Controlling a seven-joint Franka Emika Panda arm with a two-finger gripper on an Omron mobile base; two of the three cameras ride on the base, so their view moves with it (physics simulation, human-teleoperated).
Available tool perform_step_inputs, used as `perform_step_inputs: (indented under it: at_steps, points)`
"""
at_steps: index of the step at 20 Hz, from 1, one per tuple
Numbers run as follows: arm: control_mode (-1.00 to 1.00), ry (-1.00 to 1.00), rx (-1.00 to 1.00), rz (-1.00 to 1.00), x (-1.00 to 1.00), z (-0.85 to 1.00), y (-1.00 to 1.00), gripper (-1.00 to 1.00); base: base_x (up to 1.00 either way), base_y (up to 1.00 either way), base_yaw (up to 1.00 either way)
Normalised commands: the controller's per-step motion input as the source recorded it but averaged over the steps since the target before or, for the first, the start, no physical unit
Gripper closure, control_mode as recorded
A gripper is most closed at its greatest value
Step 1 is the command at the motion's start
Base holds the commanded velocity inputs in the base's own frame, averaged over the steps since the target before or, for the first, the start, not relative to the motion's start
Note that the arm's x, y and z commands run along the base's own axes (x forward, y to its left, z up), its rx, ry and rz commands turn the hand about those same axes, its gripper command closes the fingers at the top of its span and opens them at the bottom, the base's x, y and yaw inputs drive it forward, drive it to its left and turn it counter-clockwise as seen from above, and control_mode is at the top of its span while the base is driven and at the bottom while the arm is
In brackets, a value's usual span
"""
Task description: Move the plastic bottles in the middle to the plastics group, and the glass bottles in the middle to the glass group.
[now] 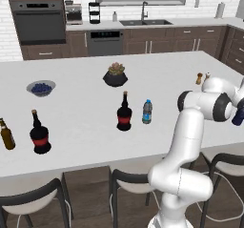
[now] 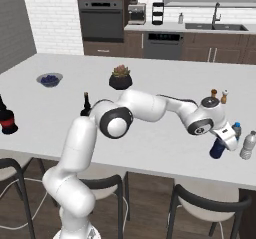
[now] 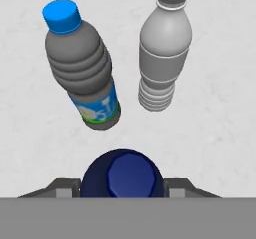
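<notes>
My gripper (image 2: 221,139) is shut on the solid dark blue plastic bottle (image 2: 217,149), at the counter's right end, low over the top. From the hand view I look down on its cap (image 3: 121,175), with the fingers (image 3: 174,186) on either side. Just beyond it stands the plastics group: a blue-capped labelled bottle (image 3: 82,73) and a pale bottle (image 3: 165,58). In the middle stand a black red-banded glass bottle (image 1: 124,113) and a clear blue-capped plastic bottle (image 1: 147,111). At far left the glass group is a black red-banded bottle (image 1: 40,135) and an amber bottle (image 1: 6,135).
A bowl of blueberries (image 1: 41,88) sits at the back left and a potted plant (image 1: 115,75) at the back middle. Two small shakers (image 2: 218,96) stand behind the gripper. Stools (image 1: 128,184) line the counter's near edge.
</notes>
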Motion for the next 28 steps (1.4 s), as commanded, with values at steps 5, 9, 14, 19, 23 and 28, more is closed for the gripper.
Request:
perform_step_inputs:
  at_steps: [5,9,14,19,23,28]
  points:
    - [-1.00,0.00,0.00,-0.05,0.02,-0.44,0.31,-1.00,0.00,0.00,0.00]
    - [-1.00,0.00,-0.02,-0.01,0.03,-0.19,0.07,-1.00,0.00,0.00,0.00]
    - [-1.00,-0.01,-0.03,0.00,0.04,-0.06,0.17,-1.00,0.00,0.00,0.00]
    - [-1.00,-0.07,0.00,0.00,-0.07,0.23,0.12,-1.00,0.00,0.00,0.00]
    - [-1.00,-0.04,0.00,0.00,-0.08,0.35,0.14,-1.00,0.00,0.00,0.00]
    - [-1.00,0.00,-0.01,0.01,-0.36,0.27,0.41,-1.00,0.00,0.00,0.00]
